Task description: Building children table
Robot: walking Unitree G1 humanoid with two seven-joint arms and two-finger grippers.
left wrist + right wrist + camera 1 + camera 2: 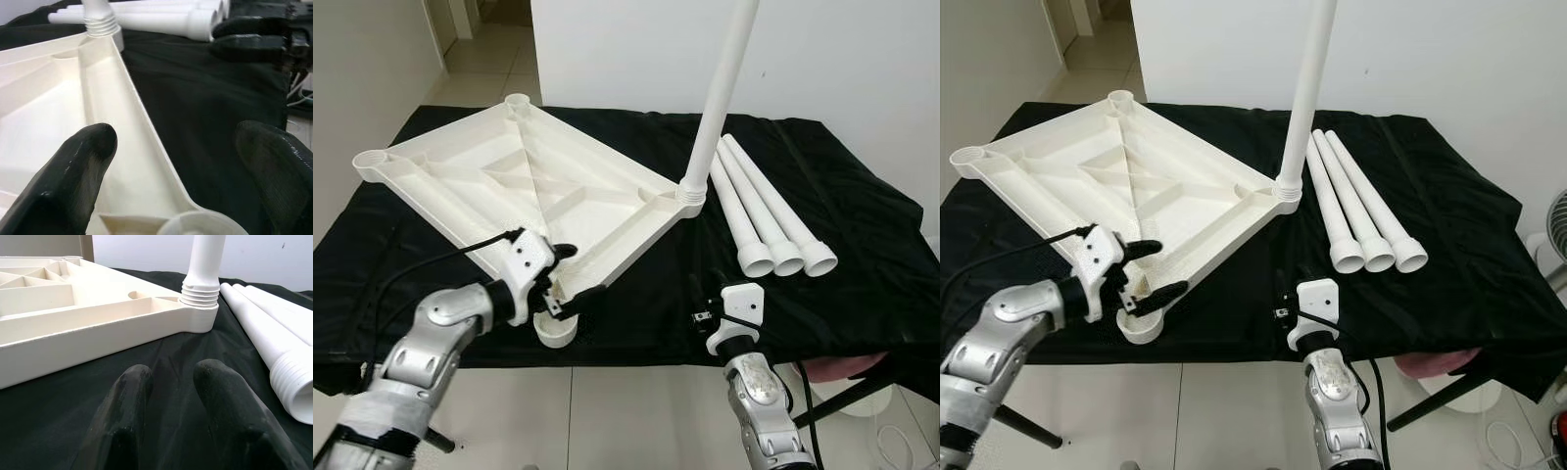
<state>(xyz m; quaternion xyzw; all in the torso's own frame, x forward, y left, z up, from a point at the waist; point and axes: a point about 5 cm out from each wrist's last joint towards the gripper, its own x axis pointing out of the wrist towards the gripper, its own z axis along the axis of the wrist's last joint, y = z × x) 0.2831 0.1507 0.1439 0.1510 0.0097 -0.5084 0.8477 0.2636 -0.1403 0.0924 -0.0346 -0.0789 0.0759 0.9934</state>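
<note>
no readable text, no labels, no brand marks, no numbers anywhere

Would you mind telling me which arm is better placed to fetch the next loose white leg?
Probably the right. The right gripper rests free on the black cloth nearest the three loose white plastic legs, while the left gripper straddles the upturned white tabletop's rim.

I see a plain white ribbed tabletop (538, 196) and white legs (764, 211) on a black cloth (842, 215), my grippers' fingers (73, 176) glossy black.
</note>
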